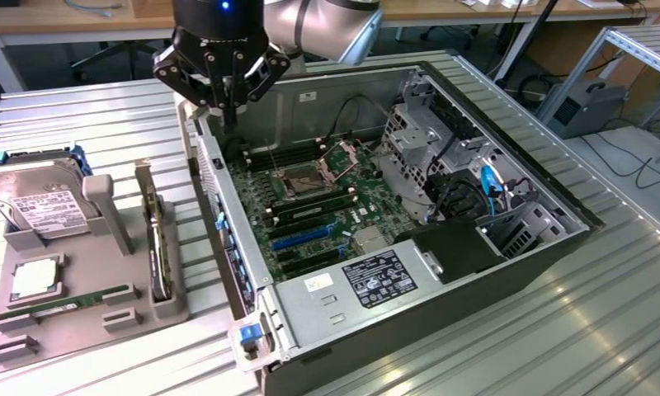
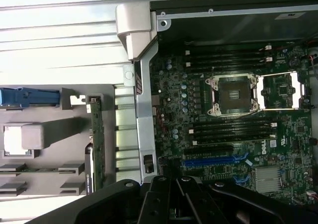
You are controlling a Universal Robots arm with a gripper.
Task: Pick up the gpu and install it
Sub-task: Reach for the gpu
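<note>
1. The gpu (image 1: 157, 239) (image 2: 95, 134) is stood on its long edge in a slot of a grey holder (image 1: 110, 318) (image 2: 44, 134). In the exterior view this is at nine o'clock of the computer case (image 1: 528, 247) (image 2: 144, 110), just beside the case's side wall.
2. The gpu is seen edge-on as a slim, dark, flat card, with a silvery metal part showing along it.
3. A silver hard drive (image 1: 39, 206) with a white label, a processor (image 1: 33, 280) and a thin green memory stick (image 1: 72, 299) are carried in the same holder, from ten to eight o'clock of the gpu.
4. Holder and case are borne by a worktop (image 1: 88, 115) (image 2: 59, 35) of pale, ribbed metal slats, on which light is reflected.
5. The case is laid open, and its motherboard (image 1: 308, 206) (image 2: 233, 134) and bare socket (image 1: 308, 175) (image 2: 233, 96) are exposed.
6. The black jaws are held closed with nothing gripped. They hang over the case's rim at one o'clock of the gpu, well apart from it.
7. Beyond the worktop, a wooden desk (image 1: 77, 16) is seen at twelve o'clock. A grey box (image 1: 583, 107) and loose cables (image 1: 638, 165) lie on the floor at two o'clock.
</note>
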